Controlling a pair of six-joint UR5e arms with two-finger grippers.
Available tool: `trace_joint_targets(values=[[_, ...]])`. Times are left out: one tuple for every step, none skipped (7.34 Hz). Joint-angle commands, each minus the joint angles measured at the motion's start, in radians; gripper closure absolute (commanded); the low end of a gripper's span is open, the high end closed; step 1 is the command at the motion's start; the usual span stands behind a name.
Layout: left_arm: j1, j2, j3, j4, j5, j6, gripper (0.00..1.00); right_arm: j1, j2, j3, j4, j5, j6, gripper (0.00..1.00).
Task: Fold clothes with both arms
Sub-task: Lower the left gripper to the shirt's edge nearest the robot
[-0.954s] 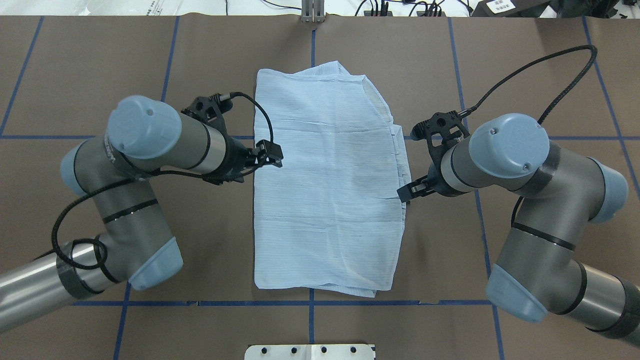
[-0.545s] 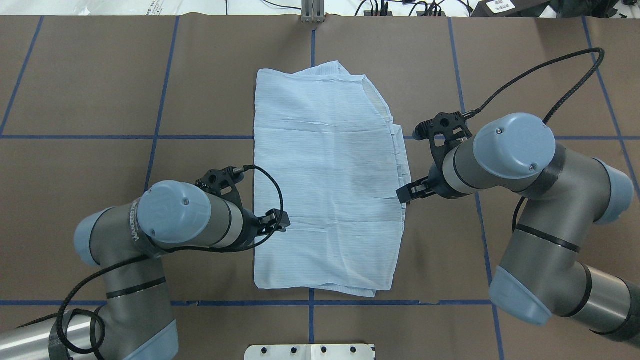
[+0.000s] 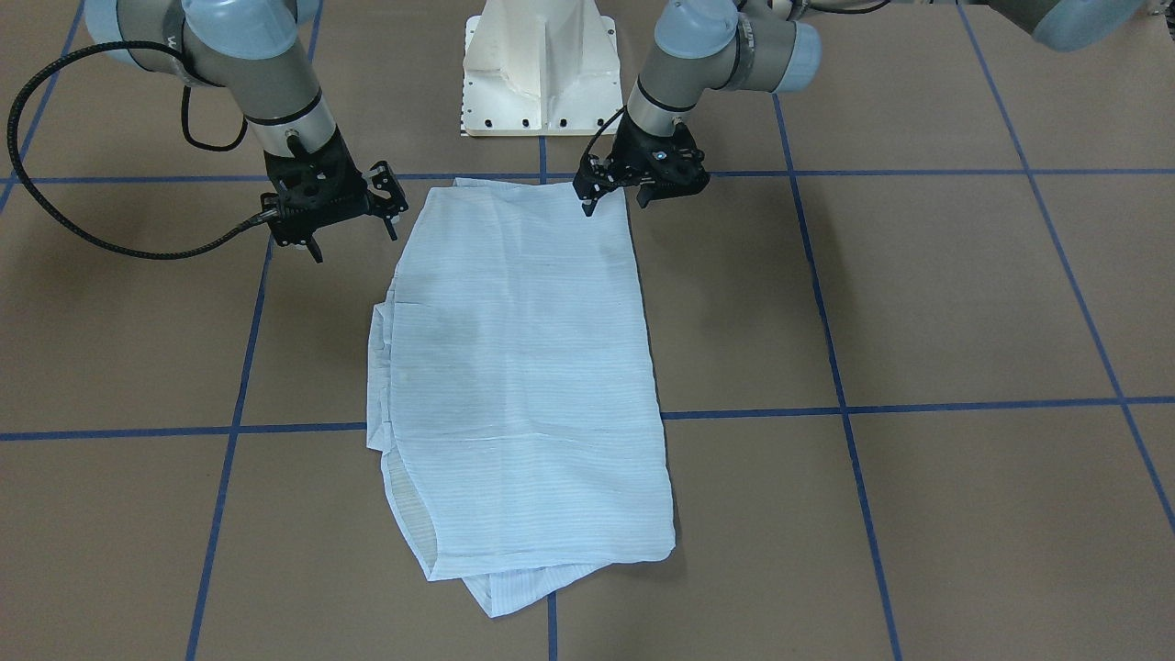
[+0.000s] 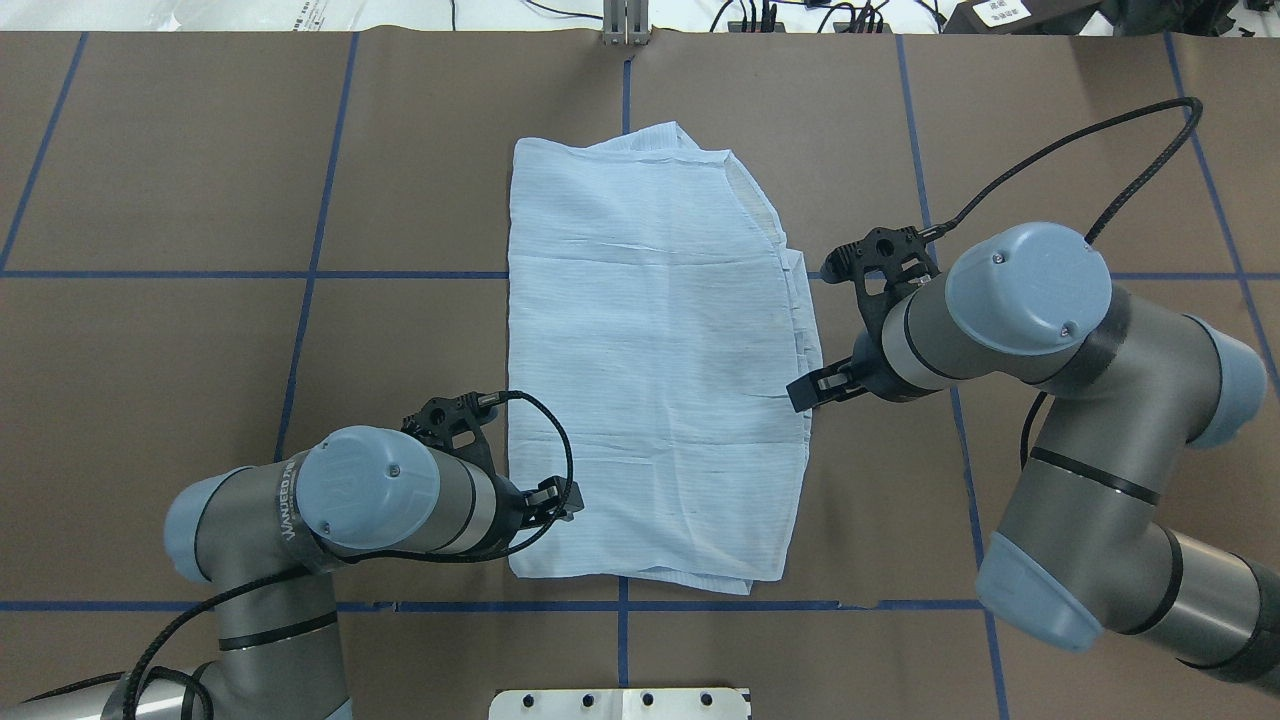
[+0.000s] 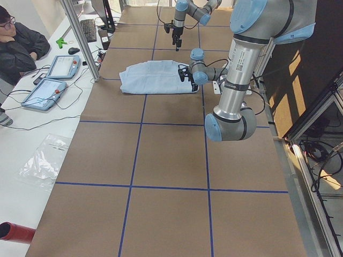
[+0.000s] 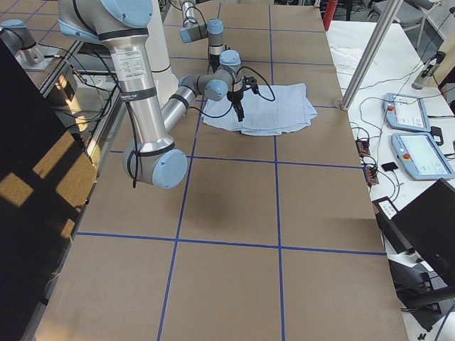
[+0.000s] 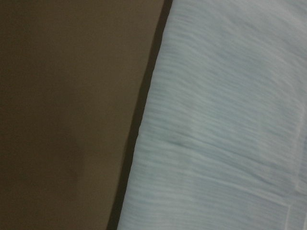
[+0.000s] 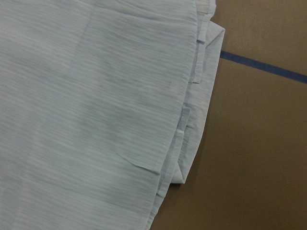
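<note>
2 sets of fingers, spread wide open: left gripper (image 4: 562, 497) at the near left corner and right gripper (image 4: 806, 390) at the right edge of the light blue, finely striped shirt (image 4: 650, 380), folded into a long creased rectangle, flat mid-table (image 4: 200, 150).

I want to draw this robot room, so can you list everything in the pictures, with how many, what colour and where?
shirt: one, light blue, folded flat mid-table
table: one, brown, under everything
tape lines: several, blue, a grid across the table
base: one, white, at the table's edge between the arms
tablets: two, grey with blue screens, on the white side bench
plastic bag: one, clear, same bench
person: one, dark top, at that bench
left arm: one, grey with blue caps, near the shirt's left corner
right arm: one, same colours, beside the shirt's right edge
left tool: one, black, looks open, empty
right tool: one, black, looks open, empty
</note>
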Motion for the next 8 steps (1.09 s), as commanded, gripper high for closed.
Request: trace_joint_targets(values=[[0.014, 0.000, 0.002, 0.000, -0.001, -0.015, 0.14, 0.000, 0.003, 0.003, 0.002, 0.001, 0.000, 0.00], [0.014, -0.001, 0.007, 0.000, -0.001, -0.017, 0.17, 0.000, 0.005, 0.003, 0.002, 0.001, 0.000, 0.00], [0.015, 0.000, 0.007, 0.000, -0.001, -0.017, 0.19, 0.000, 0.005, 0.003, 0.000, 0.001, 0.000, 0.00], [0.015, 0.000, 0.013, 0.000, -0.001, -0.017, 0.21, 0.000, 0.005, 0.003, 0.000, 0.001, 0.000, 0.00], [0.017, 0.002, 0.015, 0.000, -0.001, -0.017, 0.21, 0.000, 0.003, 0.005, 0.000, 0.001, 0.000, 0.00], [0.017, 0.002, 0.015, 0.000, -0.001, -0.017, 0.21, 0.000, 0.003, 0.008, 0.000, 0.001, 0.000, 0.00], [0.032, 0.003, 0.016, 0.002, -0.001, -0.017, 0.22, 0.000, 0.005, 0.008, 0.000, 0.001, 0.000, 0.00], [0.037, 0.006, 0.016, 0.002, -0.001, -0.017, 0.22, 0.000, 0.003, 0.010, 0.000, 0.001, 0.000, 0.00]])
